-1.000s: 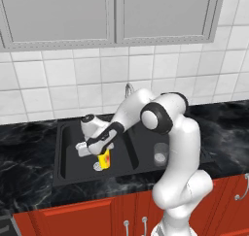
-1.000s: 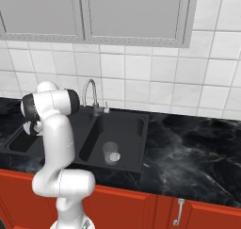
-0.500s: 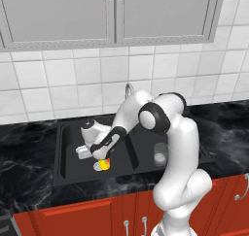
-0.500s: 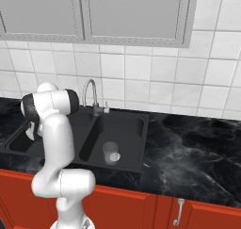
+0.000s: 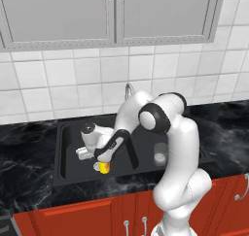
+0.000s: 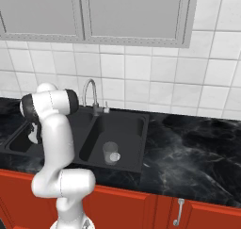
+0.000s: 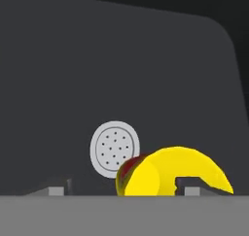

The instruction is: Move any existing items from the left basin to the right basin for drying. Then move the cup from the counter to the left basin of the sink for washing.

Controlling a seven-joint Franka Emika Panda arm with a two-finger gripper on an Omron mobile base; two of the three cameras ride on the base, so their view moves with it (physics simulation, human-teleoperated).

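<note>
**Cup down in left basin, jaws open around it**

Since the earlier frames the gripper (image 5: 100, 161) had dropped lower into the left basin (image 5: 73, 169), to the yellow cup (image 5: 102, 167) on the basin floor. Jaws had not yet shut on the cup; they now stood apart, with the cup between and partly below the fingertips in the hand view (contact with the pads could not be told). Yellow cup (image 7: 170, 174) showed a red-orange patch on its left side and sat just beside the round silver drain (image 7: 115, 149), overlapping its lower right edge from this angle. Whether the cup stood upright or tilted was unclear.

Clear glass tumbler (image 6: 110, 152) stood upright in the right basin (image 6: 132, 129), well apart from the cup, on the far side of the sink's central divider; same glass visible in the left base view (image 5: 160, 154). Chrome tap (image 6: 89, 94) rose behind the sink. Black marble table (image 6: 188, 143) ran to the right of the sink.
</note>
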